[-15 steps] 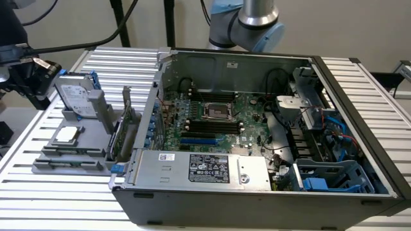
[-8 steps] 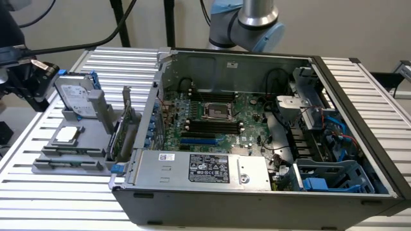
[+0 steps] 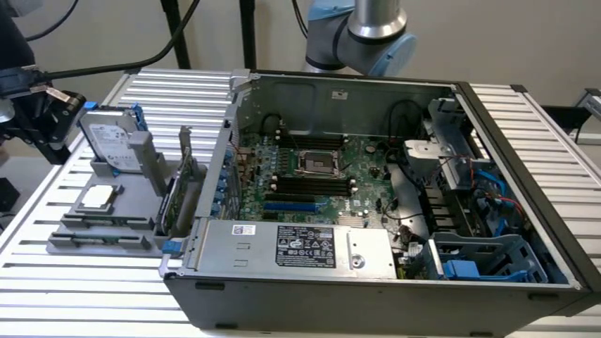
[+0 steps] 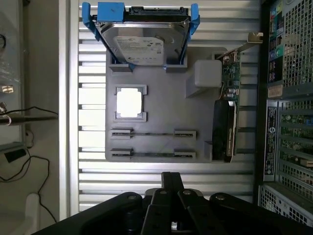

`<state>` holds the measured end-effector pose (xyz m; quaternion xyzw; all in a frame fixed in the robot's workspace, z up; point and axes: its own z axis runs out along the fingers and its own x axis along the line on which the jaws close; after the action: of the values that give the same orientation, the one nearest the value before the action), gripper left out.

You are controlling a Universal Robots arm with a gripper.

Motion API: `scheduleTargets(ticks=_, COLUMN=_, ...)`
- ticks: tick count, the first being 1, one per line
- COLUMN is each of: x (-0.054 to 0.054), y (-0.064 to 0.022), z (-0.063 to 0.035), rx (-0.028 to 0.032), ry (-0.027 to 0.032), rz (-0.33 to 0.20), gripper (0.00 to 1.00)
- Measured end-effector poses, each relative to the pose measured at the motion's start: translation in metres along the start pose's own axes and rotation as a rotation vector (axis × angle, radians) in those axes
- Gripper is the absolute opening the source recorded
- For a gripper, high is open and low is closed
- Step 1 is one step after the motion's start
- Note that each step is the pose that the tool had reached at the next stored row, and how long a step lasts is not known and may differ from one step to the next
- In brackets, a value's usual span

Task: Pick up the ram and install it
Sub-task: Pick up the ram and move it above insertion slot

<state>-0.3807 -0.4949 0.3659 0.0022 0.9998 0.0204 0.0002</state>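
The gripper (image 4: 172,178) hung over the slatted counter (image 4: 112,178), fingers pressed together with nothing showing between them. Just ahead of it sat a grey tray (image 4: 161,112). The ram (image 4: 154,154) stood on edge in the tray's nearest long slot, with a second stick (image 4: 154,133) one slot farther. Beyond those were a square chip (image 4: 129,103) and a hard drive (image 4: 142,44). An expansion card (image 4: 226,122) stood off to the side, by the open computer case (image 3: 376,211).
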Motion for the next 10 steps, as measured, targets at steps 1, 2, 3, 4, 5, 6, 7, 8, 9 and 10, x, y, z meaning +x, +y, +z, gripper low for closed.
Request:
scheduleTargets(ticks=1, x=0.0000, y=0.0000, z=0.0000, rx=0.0000, ry=0.0000, rz=0.000, gripper=0.11)
scheduleTargets(ticks=2, x=0.0000, y=0.0000, z=0.0000, rx=-0.0001, ry=0.0000, rz=0.000, gripper=0.11)
scheduleTargets(ticks=3, x=0.0000, y=0.0000, z=0.0000, rx=0.0000, ry=0.0000, rz=0.000, gripper=0.11)
scheduleTargets(ticks=4, x=0.0000, y=0.0000, z=0.0000, rx=0.0000, ry=0.0000, rz=0.000, gripper=0.11)
scheduleTargets(ticks=5, x=0.0000, y=0.0000, z=0.0000, rx=0.0000, ry=0.0000, rz=0.000, gripper=0.11)
scheduleTargets(ticks=6, x=0.0000, y=0.0000, z=0.0000, rx=0.0000, ry=0.0000, rz=0.000, gripper=0.11)
scheduleTargets(ticks=7, x=0.0000, y=0.0000, z=0.0000, rx=0.0000, ry=-0.0001, rz=0.000, gripper=0.11)
scheduleTargets(ticks=8, x=0.0000, y=0.0000, z=0.0000, rx=0.0000, ry=0.0000, rz=0.000, gripper=0.11)
scheduleTargets(ticks=9, x=0.0000, y=0.0000, z=0.0001, rx=-0.0001, ry=-0.0001, rz=0.000, gripper=0.11)
scheduleTargets(ticks=10, x=0.0000, y=0.0000, z=0.0000, rx=0.0000, ry=0.0000, rz=0.000, gripper=0.11)
